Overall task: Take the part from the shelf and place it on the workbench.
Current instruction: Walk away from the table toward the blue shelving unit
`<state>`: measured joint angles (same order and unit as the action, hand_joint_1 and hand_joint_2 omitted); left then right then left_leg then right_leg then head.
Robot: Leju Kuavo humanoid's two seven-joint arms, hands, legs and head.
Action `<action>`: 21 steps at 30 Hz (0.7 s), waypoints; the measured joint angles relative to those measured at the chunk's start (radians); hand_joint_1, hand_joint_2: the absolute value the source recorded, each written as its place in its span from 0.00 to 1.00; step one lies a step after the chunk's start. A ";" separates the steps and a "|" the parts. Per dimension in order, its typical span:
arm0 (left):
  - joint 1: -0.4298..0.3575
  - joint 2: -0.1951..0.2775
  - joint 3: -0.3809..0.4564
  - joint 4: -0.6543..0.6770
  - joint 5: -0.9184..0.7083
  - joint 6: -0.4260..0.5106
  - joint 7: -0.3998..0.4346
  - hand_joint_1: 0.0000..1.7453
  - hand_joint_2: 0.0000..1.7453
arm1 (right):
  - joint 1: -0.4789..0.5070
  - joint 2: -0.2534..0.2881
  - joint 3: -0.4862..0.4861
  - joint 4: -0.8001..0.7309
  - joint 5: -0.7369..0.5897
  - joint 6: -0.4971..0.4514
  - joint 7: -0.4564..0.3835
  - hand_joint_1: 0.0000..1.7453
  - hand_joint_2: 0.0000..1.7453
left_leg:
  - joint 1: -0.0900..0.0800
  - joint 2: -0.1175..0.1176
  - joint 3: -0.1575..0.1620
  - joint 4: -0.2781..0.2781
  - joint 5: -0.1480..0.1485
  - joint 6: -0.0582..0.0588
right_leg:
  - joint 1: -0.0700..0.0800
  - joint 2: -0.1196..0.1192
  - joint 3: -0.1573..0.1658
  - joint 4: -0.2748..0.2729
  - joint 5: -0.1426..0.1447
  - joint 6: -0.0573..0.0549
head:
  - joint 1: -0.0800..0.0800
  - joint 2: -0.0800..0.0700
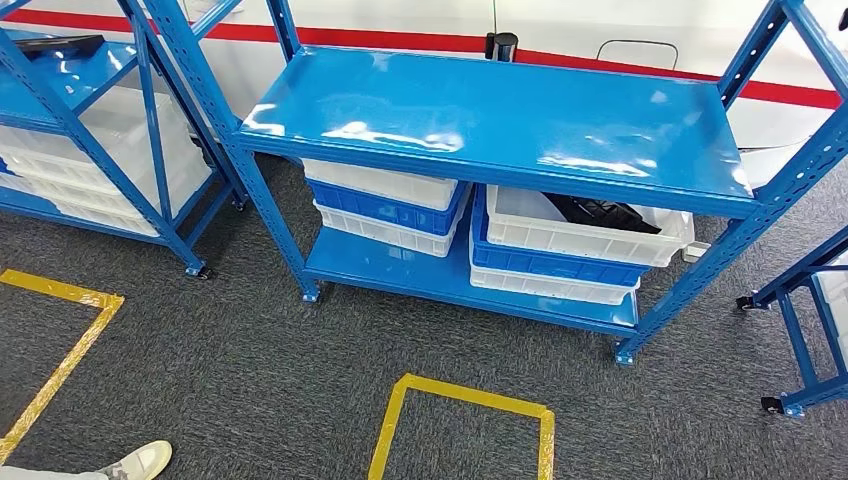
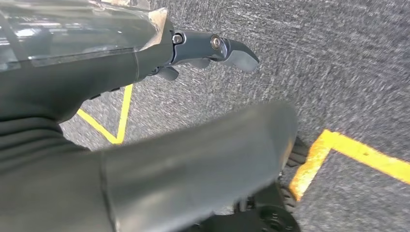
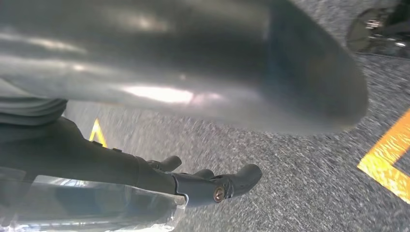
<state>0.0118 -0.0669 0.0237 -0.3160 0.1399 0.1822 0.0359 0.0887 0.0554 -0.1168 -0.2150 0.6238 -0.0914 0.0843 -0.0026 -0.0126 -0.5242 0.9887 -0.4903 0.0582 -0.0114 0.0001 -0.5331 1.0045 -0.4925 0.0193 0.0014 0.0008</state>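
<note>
Head cam: we see black part (image 1: 598, 212) in top white bin (image 1: 585, 238), lower shelf (image 1: 440, 280) right side. Wrist cams: left hand (image 2: 212, 50), right hand (image 3: 212, 183) empty, fingers apart over carpet (image 1: 250, 390).

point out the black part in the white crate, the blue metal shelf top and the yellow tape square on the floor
black part in the white plastic crate (image 1: 598, 212), head view, on its visible dark middle
blue metal shelf top (image 1: 500, 115), head view, on the bare top board
yellow tape square on the grey carpet (image 1: 470, 397), head view, on its far edge
</note>
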 joint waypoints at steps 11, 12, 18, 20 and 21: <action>0.078 0.029 0.000 -0.037 -0.084 -0.109 -0.022 0.00 0.00 | 0.029 -0.031 0.056 -0.091 -0.382 0.054 -0.049 0.00 0.00 | -0.002 0.000 0.001 -0.001 -0.002 -0.037 | 0.003 0.000 -0.002 0.000 -0.002 -0.003 | 0.001 0.000; 0.085 0.032 -0.001 -0.040 -0.092 -0.119 -0.025 0.00 0.00 | 0.031 -0.034 0.061 -0.099 -0.417 0.059 -0.053 0.00 0.00 | -0.004 0.000 0.002 -0.001 -0.002 -0.036 | 0.002 0.000 -0.002 0.000 -0.002 -0.003 | 0.001 0.000; 0.114 0.044 -0.001 -0.054 -0.132 -0.171 -0.033 0.00 0.00 | 0.042 -0.043 0.082 -0.136 -0.598 0.086 -0.076 0.00 0.00 | -0.007 0.002 0.003 -0.001 -0.004 -0.034 | -0.001 0.000 -0.004 -0.002 -0.002 -0.002 | 0.001 0.000; 0.118 0.047 -0.001 -0.056 -0.136 -0.175 -0.034 0.00 0.00 | 0.044 -0.045 0.088 -0.143 -0.615 0.087 -0.080 0.00 0.00 | -0.008 0.002 0.003 -0.001 -0.004 -0.033 | -0.002 0.000 -0.003 -0.002 -0.002 -0.002 | 0.001 0.000; 0.119 0.047 -0.001 -0.058 -0.137 -0.175 -0.034 0.00 0.00 | 0.045 -0.045 0.090 -0.145 -0.618 0.088 -0.081 0.00 0.00 | -0.008 0.002 0.003 -0.001 -0.004 -0.033 | -0.002 0.000 -0.003 -0.002 -0.002 -0.002 | 0.001 0.000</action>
<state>0.1309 -0.0196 0.0223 -0.3737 0.0028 0.0069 0.0016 0.1334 0.0104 -0.0267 -0.3603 0.0055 -0.0036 0.0033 -0.0102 -0.0105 -0.5213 0.9875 -0.4945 0.0249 -0.0132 0.0000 -0.5362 1.0020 -0.4943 0.0173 0.0023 0.0008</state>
